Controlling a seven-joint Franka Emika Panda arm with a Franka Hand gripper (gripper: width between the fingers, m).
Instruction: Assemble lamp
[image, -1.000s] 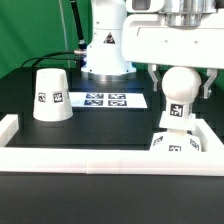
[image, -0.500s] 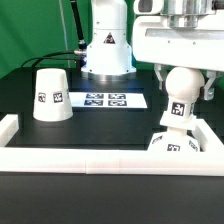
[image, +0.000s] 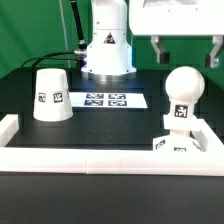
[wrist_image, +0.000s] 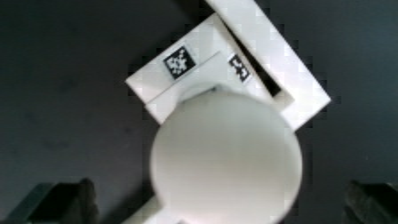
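Lamp's round white plastic bulb on stem (image: 181, 95) stands upright, long axis vert., seated in small square white base block (image: 178, 143) by white border rail (image: 100, 161); tool (image: 187, 52) directly above, jaws wide, empty; white conical shade (image: 50, 94) well apart on tabletop (image: 110, 125).

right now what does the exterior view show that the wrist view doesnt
Only the exterior view shows the conical shade standing open end down on the table, the marker board, the white border rail and the arm's own base. It also shows the gripper open, above the bulb and clear of it.

Only the wrist view looks straight down, showing the tags on the top face of the base block.

Both show the round bulb standing on the base block in the rail's corner.
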